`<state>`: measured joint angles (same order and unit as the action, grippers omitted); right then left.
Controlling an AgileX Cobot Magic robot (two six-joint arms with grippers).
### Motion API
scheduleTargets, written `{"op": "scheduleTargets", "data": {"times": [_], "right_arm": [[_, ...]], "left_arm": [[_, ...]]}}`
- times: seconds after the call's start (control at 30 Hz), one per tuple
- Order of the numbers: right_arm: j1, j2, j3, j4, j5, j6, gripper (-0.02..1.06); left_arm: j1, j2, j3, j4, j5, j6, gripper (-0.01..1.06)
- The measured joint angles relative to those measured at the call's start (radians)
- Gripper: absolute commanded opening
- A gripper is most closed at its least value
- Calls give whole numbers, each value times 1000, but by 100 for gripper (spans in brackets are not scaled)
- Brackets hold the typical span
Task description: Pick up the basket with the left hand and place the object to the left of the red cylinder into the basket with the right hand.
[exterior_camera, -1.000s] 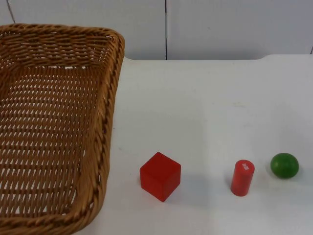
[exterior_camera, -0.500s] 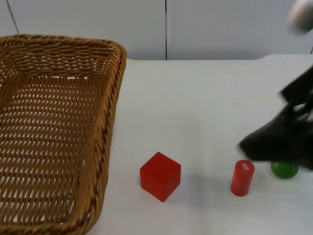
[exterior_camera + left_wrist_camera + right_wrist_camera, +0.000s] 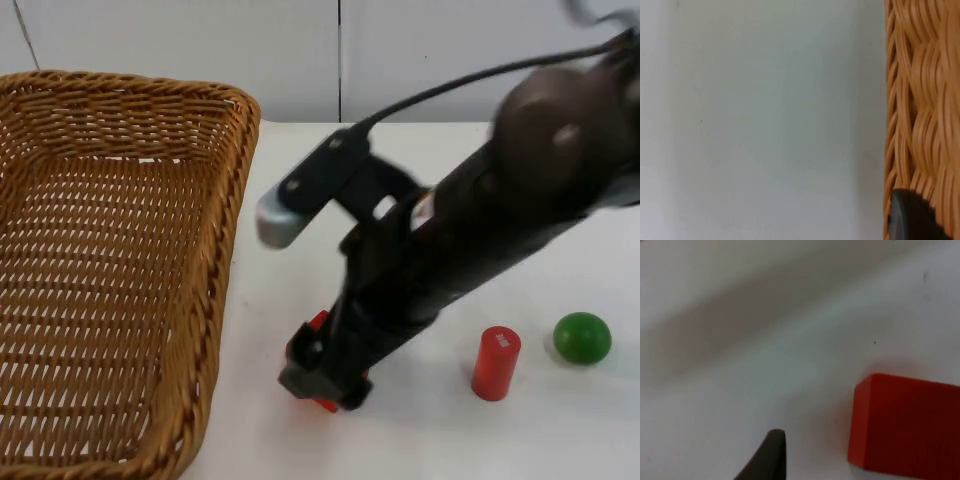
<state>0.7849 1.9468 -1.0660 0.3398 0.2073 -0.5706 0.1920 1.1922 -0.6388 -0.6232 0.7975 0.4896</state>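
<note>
Red cube (image 3: 318,322) is sitting under the right gripper (image 3: 322,380), beside one fingertip (image 3: 771,455); jaw state unclear. Left gripper (image 3: 910,220) is gripping the wicker basket (image 3: 110,260).

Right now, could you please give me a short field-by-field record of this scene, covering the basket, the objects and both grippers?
basket: wicker basket, at the left of the top view, nothing visible inside
target: red cube, on the white table, left of the red cylinder
other object: green ball, right of the cylinder
right gripper: right gripper down at the cube, one fingertip above the table beside it; cube not lifted
left gripper: left gripper at the basket's woven rim
</note>
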Motion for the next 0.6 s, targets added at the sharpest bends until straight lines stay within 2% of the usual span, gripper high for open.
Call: {"op": "scheduleTargets", "data": {"times": [0.23,0.3,0.33,0.37,0.4,0.5,0.53,0.57,0.6], "right_arm": [[0,113,-45,-16,-82,-1,102],[0,135,-47,-17,-104,-1,95],[0,135,-47,-17,-104,-1,87],[0,143,-49,-17,-109,-1,87],[0,148,-49,-17,-110,-1,75],[0,151,-49,-17,-113,1,47],[0,151,-49,-17,-113,1,47],[0,151,-49,-17,-110,5,35],[0,151,-51,-17,-109,5,18]], "left_arm": [[0,0,0,0,0,1,0],[0,0,0,0,0,3,0],[0,0,0,0,0,3,0],[0,0,0,0,0,5,0],[0,0,0,0,0,7,0],[0,0,0,0,0,7,0],[0,0,0,0,0,7,0],[0,0,0,0,0,9,0],[0,0,0,0,0,9,0]]}}
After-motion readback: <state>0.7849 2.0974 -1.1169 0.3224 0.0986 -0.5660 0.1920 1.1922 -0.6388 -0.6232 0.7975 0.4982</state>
